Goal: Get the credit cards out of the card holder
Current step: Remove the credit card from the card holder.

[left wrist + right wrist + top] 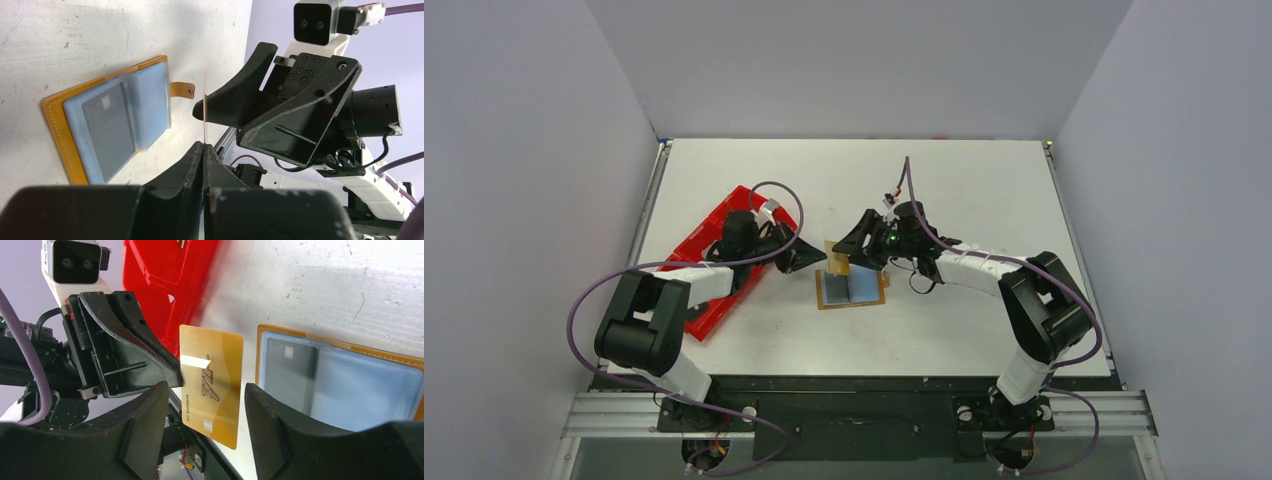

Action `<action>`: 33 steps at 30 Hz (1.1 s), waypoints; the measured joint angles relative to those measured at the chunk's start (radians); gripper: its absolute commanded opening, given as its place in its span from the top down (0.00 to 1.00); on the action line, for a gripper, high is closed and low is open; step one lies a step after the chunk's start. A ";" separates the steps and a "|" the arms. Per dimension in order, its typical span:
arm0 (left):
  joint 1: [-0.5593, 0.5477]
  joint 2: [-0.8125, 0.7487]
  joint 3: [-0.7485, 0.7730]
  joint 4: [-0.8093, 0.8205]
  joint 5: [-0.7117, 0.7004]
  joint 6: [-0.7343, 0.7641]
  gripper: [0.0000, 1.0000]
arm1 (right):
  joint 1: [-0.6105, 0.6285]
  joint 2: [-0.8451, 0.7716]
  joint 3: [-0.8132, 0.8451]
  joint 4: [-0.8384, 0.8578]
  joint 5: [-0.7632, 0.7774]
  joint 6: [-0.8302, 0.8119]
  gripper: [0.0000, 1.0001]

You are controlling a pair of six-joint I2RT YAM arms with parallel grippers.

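Observation:
The card holder (854, 288) lies open on the table, tan with pale blue-grey sleeves (150, 107). A grey credit card (290, 370) shows inside one sleeve (107, 130). A gold credit card (212, 385) stands on edge above the holder's left end (839, 262), and in the left wrist view I see it edge-on (205, 107). My left gripper (205, 146) is shut on it from the left (809, 258). My right gripper (207, 405) faces it from the right (852, 250), open, with the gold card between its fingers and a gap on each side.
A long red tray (707, 318) lies at the left under my left arm, and its wall also shows in the right wrist view (170, 285). The holder's strap with a snap (182, 90) sticks out toward the right gripper. White table all round.

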 measured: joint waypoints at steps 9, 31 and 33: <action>0.009 0.000 0.000 0.032 0.011 -0.021 1.00 | -0.014 0.000 -0.038 0.081 -0.024 0.069 0.98; 0.009 -0.009 -0.039 0.156 0.048 -0.101 0.76 | -0.012 0.050 -0.054 0.301 -0.104 0.237 1.00; 0.010 -0.009 -0.048 0.176 0.048 -0.122 0.85 | -0.011 0.051 -0.056 0.309 -0.105 0.242 1.00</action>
